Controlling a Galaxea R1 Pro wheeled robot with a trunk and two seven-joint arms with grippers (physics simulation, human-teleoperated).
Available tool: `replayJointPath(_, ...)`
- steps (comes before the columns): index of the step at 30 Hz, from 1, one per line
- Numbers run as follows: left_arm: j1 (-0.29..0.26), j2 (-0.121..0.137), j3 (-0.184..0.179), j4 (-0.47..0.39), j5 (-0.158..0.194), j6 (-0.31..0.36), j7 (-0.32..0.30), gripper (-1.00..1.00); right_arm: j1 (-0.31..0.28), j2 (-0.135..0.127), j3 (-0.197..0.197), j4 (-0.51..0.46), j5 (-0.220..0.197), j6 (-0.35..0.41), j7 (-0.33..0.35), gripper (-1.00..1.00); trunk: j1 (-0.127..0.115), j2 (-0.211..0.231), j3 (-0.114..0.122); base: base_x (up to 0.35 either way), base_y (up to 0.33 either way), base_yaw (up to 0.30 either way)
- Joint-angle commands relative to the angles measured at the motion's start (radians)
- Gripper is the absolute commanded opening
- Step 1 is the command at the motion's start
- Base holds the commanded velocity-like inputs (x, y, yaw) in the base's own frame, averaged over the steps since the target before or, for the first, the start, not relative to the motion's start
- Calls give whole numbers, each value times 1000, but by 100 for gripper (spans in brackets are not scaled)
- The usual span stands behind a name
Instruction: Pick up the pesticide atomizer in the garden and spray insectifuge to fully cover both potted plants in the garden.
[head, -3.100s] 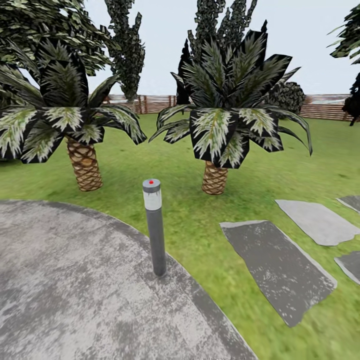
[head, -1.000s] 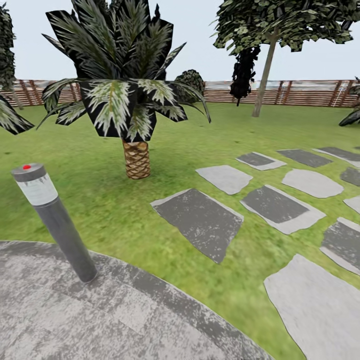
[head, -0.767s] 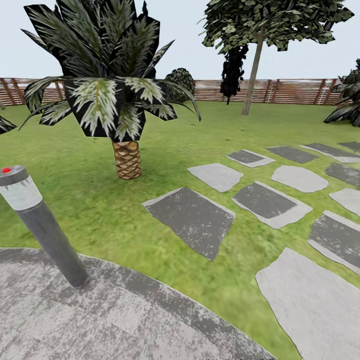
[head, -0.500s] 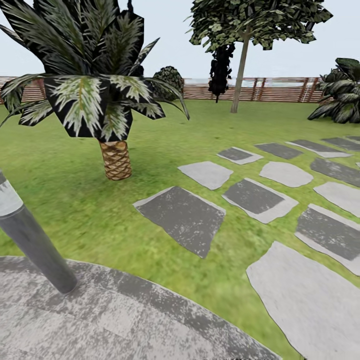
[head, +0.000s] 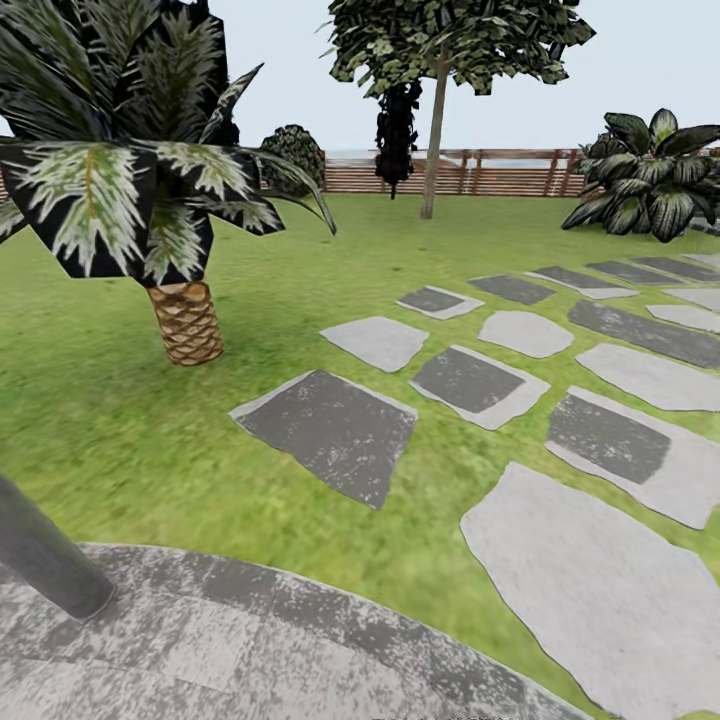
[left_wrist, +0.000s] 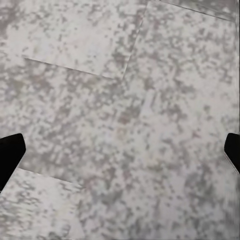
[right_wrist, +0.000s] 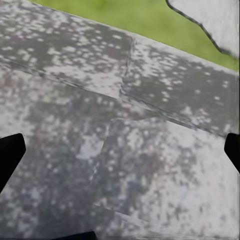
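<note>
Jaws wide over garden paving

Green lawn, grey stepping stones, palm, slatted fence.

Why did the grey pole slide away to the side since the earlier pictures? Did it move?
No, the camera turned right. The lamp post slid to the left edge, the palm drifted left, and more stepping stones plus a leafy plant came into view. Nothing was grabbed or let go; the garden things stayed put.
</note>
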Motion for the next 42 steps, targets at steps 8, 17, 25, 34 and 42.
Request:
replayJointPath(8,0,0,3,0,-1,-2,-1,100,-1,-1,-2,-4,0,-3,-2,100,0,0,-9,0,0,-242)
replayJointPath(17,0,0,3,0,-1,-2,-1,100,-1,-1,-3,-6,0,-3,0,100,0,0,-20,0,0,-216)
replayJointPath(25,0,0,3,0,-1,-2,-1,100,-1,-3,-4,-5,-1,-3,0,100,0,0,-24,61,0,-237)
replayJointPath(34,0,-2,1,0,0,-2,-1,100,-1,-1,-4,-3,0,-3,0,100,0,0,-21,48,0,-297)
replayJointPath(42,0,2,2,0,0,1,-1,100,-1,-1,-4,-1,0,-3,0,100,0,0,-17,3,0,-300)
